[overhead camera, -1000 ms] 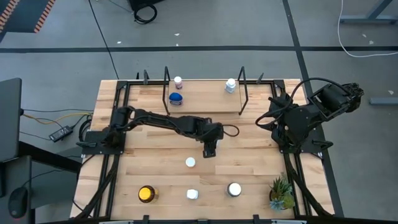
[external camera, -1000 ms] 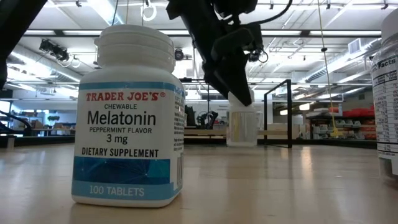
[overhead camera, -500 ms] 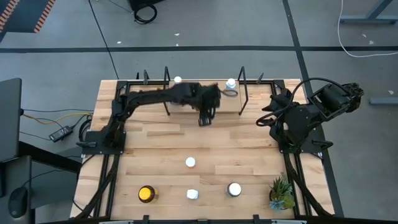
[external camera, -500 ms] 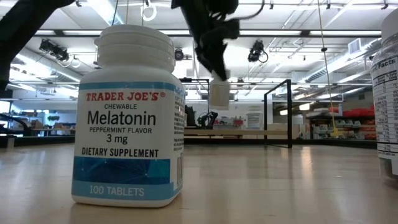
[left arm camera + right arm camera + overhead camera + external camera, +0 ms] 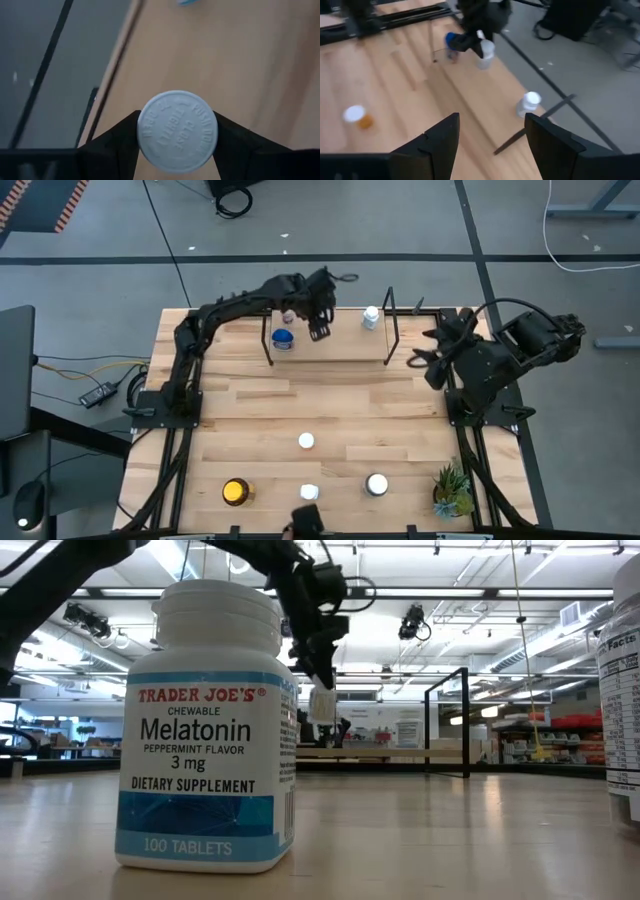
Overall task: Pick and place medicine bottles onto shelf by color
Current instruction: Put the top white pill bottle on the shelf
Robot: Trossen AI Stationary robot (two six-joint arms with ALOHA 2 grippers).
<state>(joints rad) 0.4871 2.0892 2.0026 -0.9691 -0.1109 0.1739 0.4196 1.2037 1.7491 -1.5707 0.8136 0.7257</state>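
Note:
My left gripper (image 5: 320, 330) hangs above the shelf (image 5: 340, 348), a light-wood board with black uprights at the table's far edge. It is shut on a white-capped medicine bottle (image 5: 177, 131), also seen in the low view (image 5: 322, 703). A blue-lidded bottle (image 5: 283, 339) and a white-capped bottle (image 5: 371, 317) stand on the shelf board. A third (image 5: 288, 313) is half hidden by the arm. My right gripper (image 5: 492, 140) stands open with nothing in it, raised at the table's right edge (image 5: 428, 352). My left gripper pinches the bottle between its two fingers (image 5: 120, 145), on opposite sides at the cap (image 5: 143, 132). The fingers slant down from above. The bottle hangs below them, about upright, its body (image 5: 322, 705) clear of the shelf board.
On the near half of the table stand three white-capped bottles (image 5: 306, 441) (image 5: 310, 492) (image 5: 377, 484) and an amber-yellow one (image 5: 236, 492). A small green plant (image 5: 452, 490) sits at the near right corner. The black uprights (image 5: 390, 325) flank the shelf board.
My left gripper has carried the white-capped bottle from the table's middle toward the far edge and up, over the shelf near the blue-lidded bottle. The bottle has stayed in the hold, clear of the table. My right gripper has turned in place toward the shelf.

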